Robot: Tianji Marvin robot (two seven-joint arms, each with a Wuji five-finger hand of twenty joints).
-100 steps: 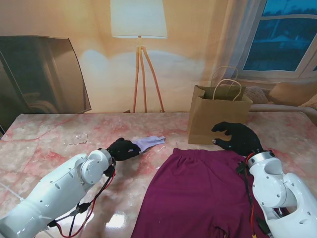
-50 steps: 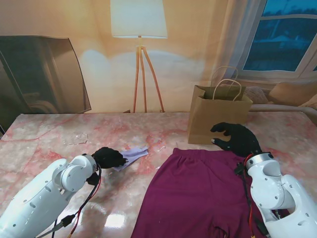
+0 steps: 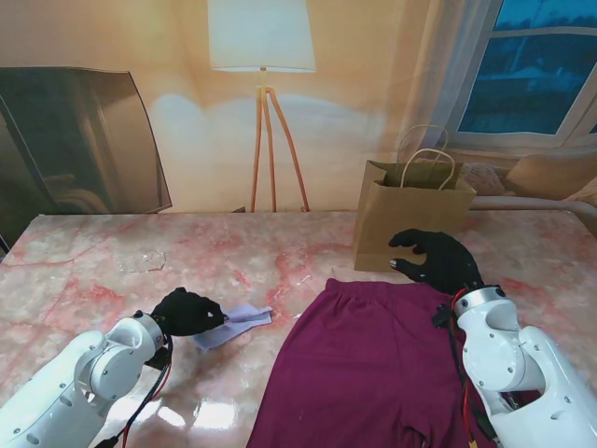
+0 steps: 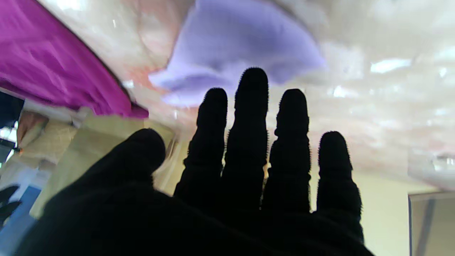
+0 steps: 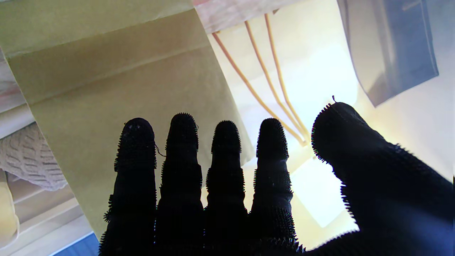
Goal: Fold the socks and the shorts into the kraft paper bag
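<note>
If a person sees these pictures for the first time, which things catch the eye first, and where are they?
The purple shorts spread flat on the marble table, near me and to the right, stand out most. Behind them the kraft bag stands upright and open, with the black right hand just in front of it. On the left, the left hand rests on the edge of a pale lilac sock.

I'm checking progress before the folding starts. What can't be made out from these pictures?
- Inside of the kraft paper bag: hidden by its own walls in the stand view.
- Whether the left hand grips the sock: hand covers the contact; left wrist view blurred.
- Shorts: cut off at the stand view's nearest edge.
</note>
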